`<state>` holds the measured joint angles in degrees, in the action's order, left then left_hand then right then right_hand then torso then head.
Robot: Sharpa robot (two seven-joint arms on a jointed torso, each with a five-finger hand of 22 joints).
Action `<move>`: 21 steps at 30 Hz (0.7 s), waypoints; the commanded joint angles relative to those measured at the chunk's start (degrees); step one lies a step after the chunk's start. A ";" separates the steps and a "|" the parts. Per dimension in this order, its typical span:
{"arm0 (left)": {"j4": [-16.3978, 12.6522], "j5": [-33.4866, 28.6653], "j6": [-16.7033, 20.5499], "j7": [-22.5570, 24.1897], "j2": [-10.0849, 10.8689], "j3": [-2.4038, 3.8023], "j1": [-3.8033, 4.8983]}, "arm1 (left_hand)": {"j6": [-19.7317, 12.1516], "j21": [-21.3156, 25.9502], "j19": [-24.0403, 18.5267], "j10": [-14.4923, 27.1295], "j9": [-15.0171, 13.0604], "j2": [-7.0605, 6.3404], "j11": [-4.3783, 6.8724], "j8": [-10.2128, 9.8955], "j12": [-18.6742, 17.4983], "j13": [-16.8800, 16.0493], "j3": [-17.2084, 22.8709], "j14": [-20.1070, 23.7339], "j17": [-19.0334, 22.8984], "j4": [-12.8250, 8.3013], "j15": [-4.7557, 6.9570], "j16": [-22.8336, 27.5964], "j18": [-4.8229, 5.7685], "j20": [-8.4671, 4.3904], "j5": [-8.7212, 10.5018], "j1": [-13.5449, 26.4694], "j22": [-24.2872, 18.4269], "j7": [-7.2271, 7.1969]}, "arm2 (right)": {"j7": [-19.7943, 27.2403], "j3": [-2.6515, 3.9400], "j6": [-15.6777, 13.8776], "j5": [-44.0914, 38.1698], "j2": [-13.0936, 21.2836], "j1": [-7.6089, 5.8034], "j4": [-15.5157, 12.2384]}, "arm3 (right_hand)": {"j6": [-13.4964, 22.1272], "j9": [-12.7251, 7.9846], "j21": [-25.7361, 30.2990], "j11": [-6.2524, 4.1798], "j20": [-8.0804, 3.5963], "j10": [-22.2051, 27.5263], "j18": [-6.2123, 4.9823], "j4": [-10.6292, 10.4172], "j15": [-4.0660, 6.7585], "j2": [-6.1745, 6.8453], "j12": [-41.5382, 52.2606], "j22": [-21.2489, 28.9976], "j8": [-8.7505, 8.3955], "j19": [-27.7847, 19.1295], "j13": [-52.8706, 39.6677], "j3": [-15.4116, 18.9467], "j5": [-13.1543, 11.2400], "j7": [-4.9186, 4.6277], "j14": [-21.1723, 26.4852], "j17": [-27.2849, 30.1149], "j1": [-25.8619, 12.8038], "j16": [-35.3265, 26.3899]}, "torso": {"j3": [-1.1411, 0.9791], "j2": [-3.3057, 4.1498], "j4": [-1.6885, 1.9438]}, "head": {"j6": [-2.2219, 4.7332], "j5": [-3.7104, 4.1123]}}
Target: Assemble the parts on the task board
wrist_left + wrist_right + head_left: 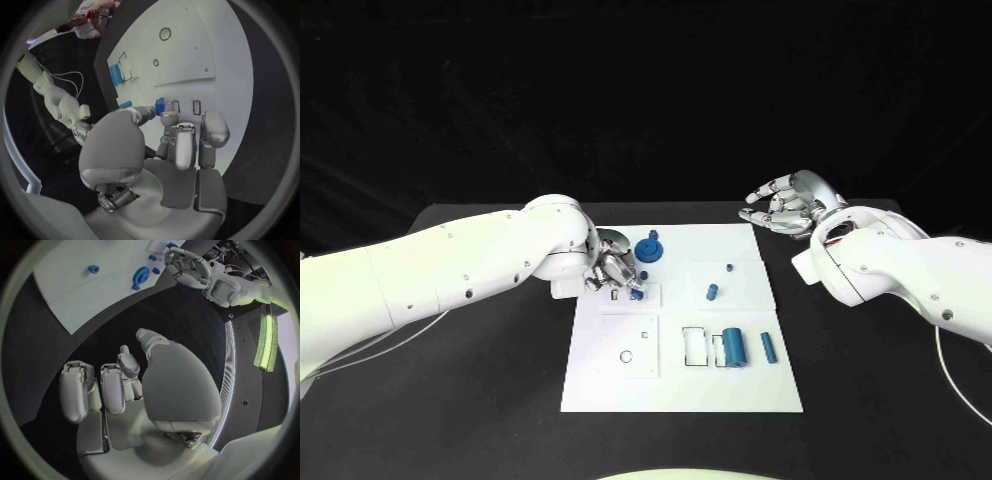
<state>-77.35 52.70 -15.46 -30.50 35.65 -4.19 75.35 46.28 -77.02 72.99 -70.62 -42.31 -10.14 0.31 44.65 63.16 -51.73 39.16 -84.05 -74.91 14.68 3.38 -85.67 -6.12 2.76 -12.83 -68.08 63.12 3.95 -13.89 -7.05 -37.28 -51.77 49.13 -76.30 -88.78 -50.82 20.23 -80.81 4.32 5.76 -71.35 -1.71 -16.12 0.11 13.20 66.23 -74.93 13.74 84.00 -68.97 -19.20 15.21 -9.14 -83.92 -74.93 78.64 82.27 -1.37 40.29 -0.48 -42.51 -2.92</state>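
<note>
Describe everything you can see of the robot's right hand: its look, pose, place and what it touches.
The right hand is silver and metallic-looking, with jointed fingers on a white arm. It sits off the task board, beyond the board's far right corner, over the black table. Its palm faces down and in towards the board and its fingers are curled loosely, apart from one another. It holds nothing and touches no blue part; the right wrist view shows its fingers bare.
</note>
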 commanded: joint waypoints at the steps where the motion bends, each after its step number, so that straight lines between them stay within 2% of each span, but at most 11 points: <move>1: -1.05 -2.93 4.53 1.56 0.64 0.10 0.06 | 0.73 -0.47 0.71 -0.81 -0.47 -0.37 0.15 0.26 0.40 -0.52 12.15 -3.98 -7.87 -12.06 0.41 -0.32 0.51 -0.06 -1.34 1.15 0.61 -0.07 | 0.16 0.01 0.34 -0.69 0.05 -0.01 -0.01 | 0.37 -0.08 0.35 -0.11 0.34 0.19 -0.60 -0.03 -0.06 -0.15 -0.27 -11.11 0.17 0.67 0.04 0.30 0.39 0.05 -2.89 -3.60 0.38 -0.26 | 0.00 0.04 0.04 | -0.06 0.03; 9: -3.24 -1.81 9.26 2.64 2.40 0.15 -0.03 | 2.11 -1.35 1.70 -2.08 -1.06 -1.48 0.49 -0.16 0.97 -1.50 13.06 -4.04 -7.98 -13.73 0.73 -0.43 0.79 -0.38 -4.70 2.22 2.10 -0.39 | 0.16 0.01 0.31 -0.60 0.21 0.00 -0.01 | 0.37 -0.09 0.35 -0.11 0.33 0.20 -0.60 -0.11 -0.06 -0.22 -0.31 -11.11 0.20 0.69 0.09 0.33 0.52 0.04 -2.90 -3.59 0.32 -0.28 | -0.02 0.06 0.10 | -0.31 -0.09; 15: -5.36 3.03 13.06 3.77 3.88 0.10 -0.44 | 2.32 -1.59 2.00 -2.22 -1.12 -1.69 0.54 -0.22 0.99 -1.54 13.08 -4.05 -7.96 -13.92 0.78 -0.43 0.88 -0.42 -5.00 2.27 2.57 -0.44 | 0.17 0.00 0.26 -0.54 0.35 0.02 -0.11 | 0.41 -0.12 0.39 -0.10 0.32 0.14 -0.60 -0.32 -0.06 -0.43 -0.31 -11.09 0.24 0.70 0.15 0.42 0.74 0.03 -2.92 -3.59 0.05 -0.32 | -0.03 0.02 0.13 | -0.46 -0.15; 21: -7.21 8.20 17.42 4.61 5.23 -0.03 -1.33 | 2.65 -1.87 2.34 -2.51 -1.19 -2.01 0.64 -0.29 1.05 -1.63 13.09 -4.11 -8.12 -14.15 0.85 -0.53 0.99 -0.48 -5.14 2.27 3.09 -0.54 | 0.16 -0.02 0.19 -0.51 0.52 0.03 -0.18 | 0.43 -0.13 0.46 -0.10 0.31 0.15 -0.61 -0.39 -0.06 -0.57 -0.34 -11.07 0.27 0.68 0.21 0.47 0.89 0.03 -2.92 -3.54 -0.11 -0.37 | -0.02 -0.03 0.19 | -0.64 -0.22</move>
<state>-84.18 56.37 -2.49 -27.67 40.82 -4.22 74.13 48.50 -78.72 74.98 -72.73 -43.45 -11.93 1.01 44.62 63.95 -53.37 39.68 -84.04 -74.90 13.34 3.78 -85.90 -6.13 2.29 -17.81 -65.86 66.17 3.46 -13.94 -7.07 -37.29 -51.78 49.63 -76.29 -88.86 -50.82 20.17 -80.63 4.32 5.76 -71.36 -1.71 -16.36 0.11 13.20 66.23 -74.91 13.74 84.00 -68.81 -18.96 15.76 -9.14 -83.92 -74.92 78.64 82.27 -1.39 40.30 -0.31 -43.09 -3.13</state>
